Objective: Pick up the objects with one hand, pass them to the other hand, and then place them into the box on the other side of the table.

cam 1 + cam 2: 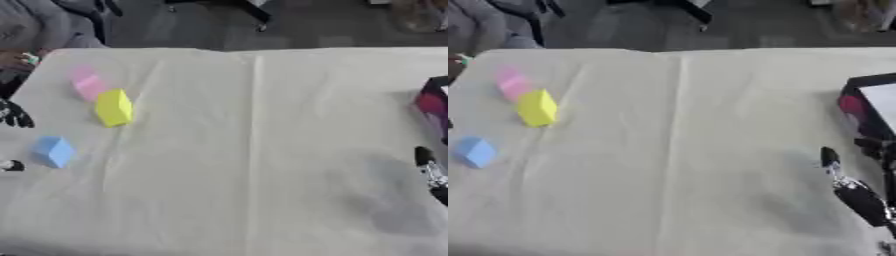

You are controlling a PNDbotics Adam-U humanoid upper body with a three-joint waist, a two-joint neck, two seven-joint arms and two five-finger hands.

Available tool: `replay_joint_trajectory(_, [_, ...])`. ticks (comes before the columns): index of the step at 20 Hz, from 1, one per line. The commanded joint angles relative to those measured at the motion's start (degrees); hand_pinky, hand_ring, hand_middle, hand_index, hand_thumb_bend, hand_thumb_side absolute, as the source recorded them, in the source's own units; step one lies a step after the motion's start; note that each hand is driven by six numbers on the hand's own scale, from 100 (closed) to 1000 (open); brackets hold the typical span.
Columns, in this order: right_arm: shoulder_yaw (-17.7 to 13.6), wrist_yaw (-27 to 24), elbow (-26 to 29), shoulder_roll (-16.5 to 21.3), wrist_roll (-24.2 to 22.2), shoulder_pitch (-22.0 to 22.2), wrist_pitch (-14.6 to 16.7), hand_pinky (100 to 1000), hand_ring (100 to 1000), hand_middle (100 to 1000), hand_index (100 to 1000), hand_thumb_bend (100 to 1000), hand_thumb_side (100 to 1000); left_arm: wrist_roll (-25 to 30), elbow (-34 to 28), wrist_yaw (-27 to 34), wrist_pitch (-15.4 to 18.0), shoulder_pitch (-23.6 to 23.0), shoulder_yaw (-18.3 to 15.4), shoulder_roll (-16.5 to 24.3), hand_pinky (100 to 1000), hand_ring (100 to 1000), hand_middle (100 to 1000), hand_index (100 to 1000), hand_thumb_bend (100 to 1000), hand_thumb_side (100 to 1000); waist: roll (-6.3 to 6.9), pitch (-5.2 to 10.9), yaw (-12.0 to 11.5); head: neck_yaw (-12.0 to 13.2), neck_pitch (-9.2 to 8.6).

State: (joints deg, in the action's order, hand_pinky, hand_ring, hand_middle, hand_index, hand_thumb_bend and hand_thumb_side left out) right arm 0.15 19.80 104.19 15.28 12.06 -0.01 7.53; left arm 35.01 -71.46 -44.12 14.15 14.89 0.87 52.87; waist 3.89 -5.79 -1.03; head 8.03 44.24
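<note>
A table draped in a pale cloth is shown from above, filling most of the frame. Three blocks are grouped at the left of the frame: a pink block at upper left, a yellow block just below and right of it, touching or nearly touching it, and a blue block lower down, apart from the other two. All three rest on the cloth, held by nothing. A dark box with a pale inner face is seen at the right edge, a reddish patch on its near side. The left hand is glimpsed only as dark fingers at the left edge, beside the blue block; whether they are spread or curled cannot be told. The right hand is shown at lower right, below the box, with fingers extended upward and nothing held.
</note>
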Motion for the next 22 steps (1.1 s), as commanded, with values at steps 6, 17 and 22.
replay_joint_trajectory(6, [0.1,-0.4,0.7,0.2,-0.2,-0.6,0.1,834,799,819,893,369,518,-6.0,5.1,-5.3,0.2,3.9,0.7,-0.8,883,772,725,820,562,254,-0.82,1.41,0.3,0.2,-0.12])
replay_joint_trajectory(17, [0.2,-0.4,0.7,0.2,-0.3,-0.7,0.1,834,799,819,892,370,517,-7.3,9.3,-8.1,2.2,6.4,1.7,-2.9,882,769,712,807,544,233,-1.02,1.29,0.5,0.4,-0.12])
replay_joint_trajectory(22, [0.2,-0.5,0.7,0.2,-0.3,-0.8,0.2,834,799,819,893,370,517,-8.0,9.9,-7.4,2.6,6.7,1.7,-3.9,877,760,698,791,528,214,-1.22,1.30,0.4,0.5,-0.12])
